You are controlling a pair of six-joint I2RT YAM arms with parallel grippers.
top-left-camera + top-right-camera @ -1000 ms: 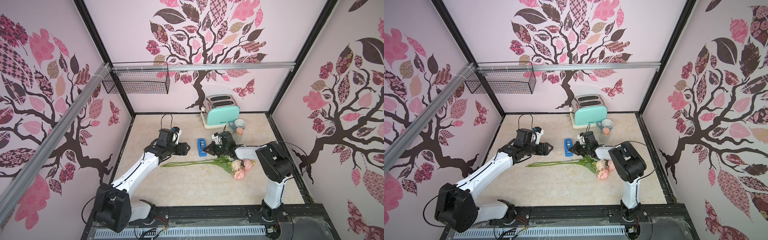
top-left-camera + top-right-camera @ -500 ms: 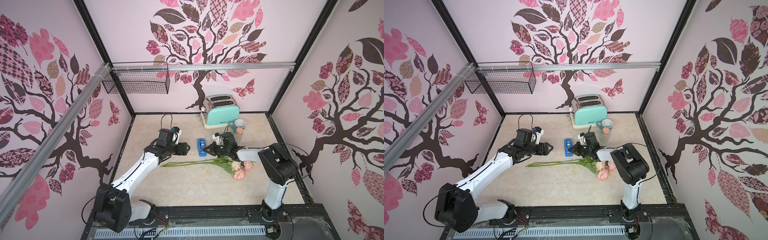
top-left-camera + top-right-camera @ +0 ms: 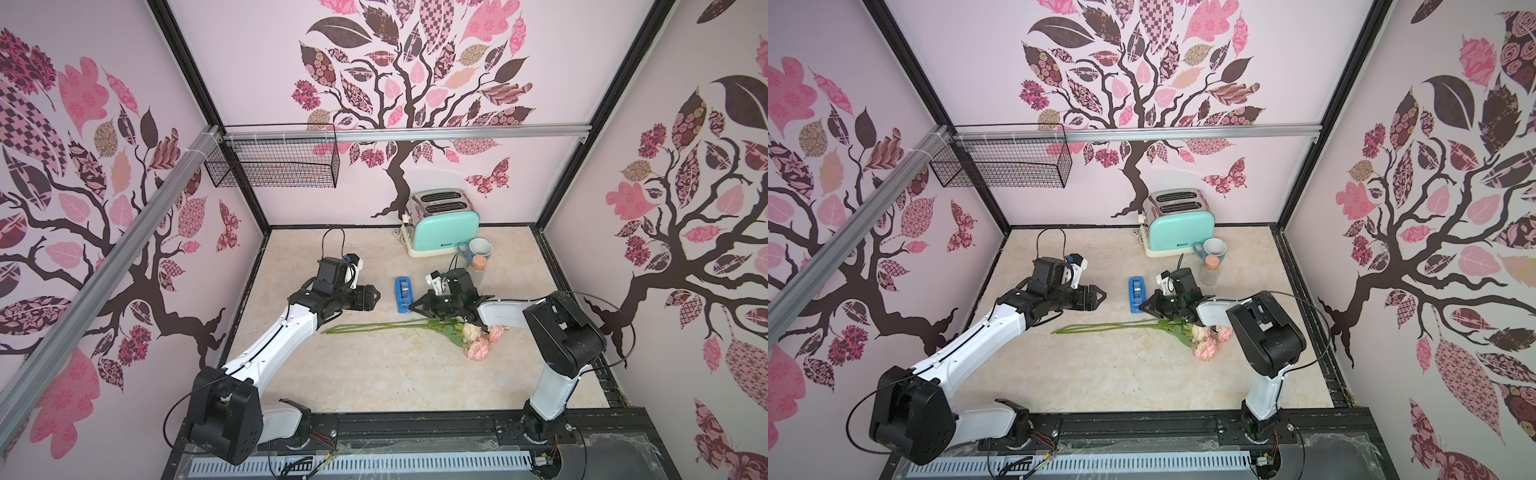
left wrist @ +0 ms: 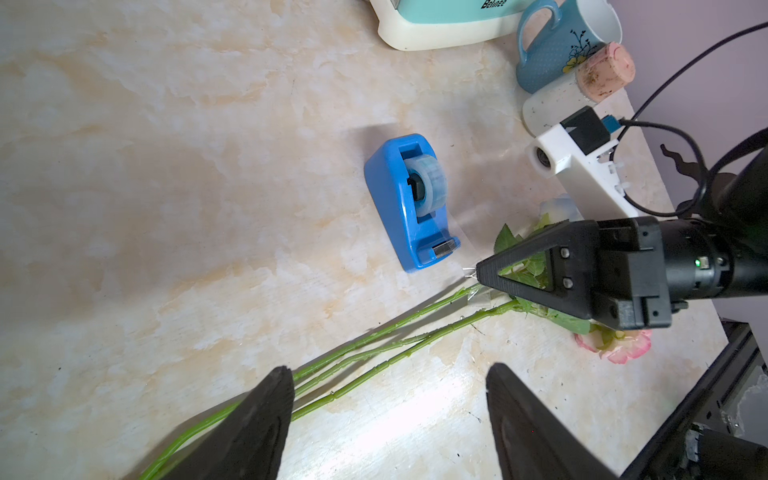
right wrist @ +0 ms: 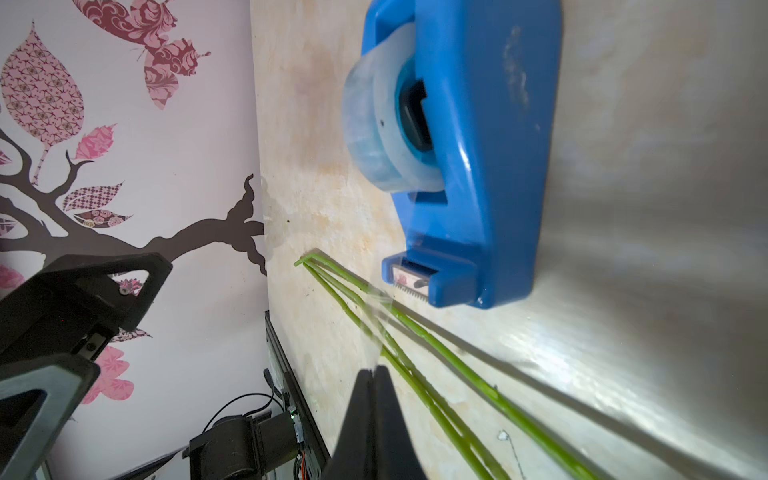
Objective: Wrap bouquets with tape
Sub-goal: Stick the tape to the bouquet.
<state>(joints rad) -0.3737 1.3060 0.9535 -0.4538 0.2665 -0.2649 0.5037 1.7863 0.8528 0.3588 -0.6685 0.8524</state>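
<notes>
Comparing with a second earlier, the left arm had not budged. The left gripper (image 3: 376, 297) hung released, jaws wide, near the stems and touching nothing. The tape dispenser (image 3: 402, 293) sat in the same spot on the table (image 3: 374, 386), between the two grippers. The right gripper (image 3: 411, 308) stayed clenched by the dispenser's cutter end, pinching a clear tape strip (image 5: 376, 328) that ran from the cutter across the stems. The bouquet (image 3: 374, 327) lay flat as before, just in front of the dispenser, with stem ends to the left and pink and cream blooms to the right beside the right arm. The only real change was that the right arm's elbow and gripper had drifted slightly right and frontward.

Containers:
- The wire basket (image 3: 274, 166) hung on the rail at back left; its contents could not be made out.
- The dispenser held the clear roll.
- The mint toaster (image 3: 442, 226) stood at the back wall.
- The blue mug (image 3: 480, 249) stood just beside it, its inside not visible.
- The corked glass jar (image 3: 477, 272) stood just in front of the mug.
</notes>
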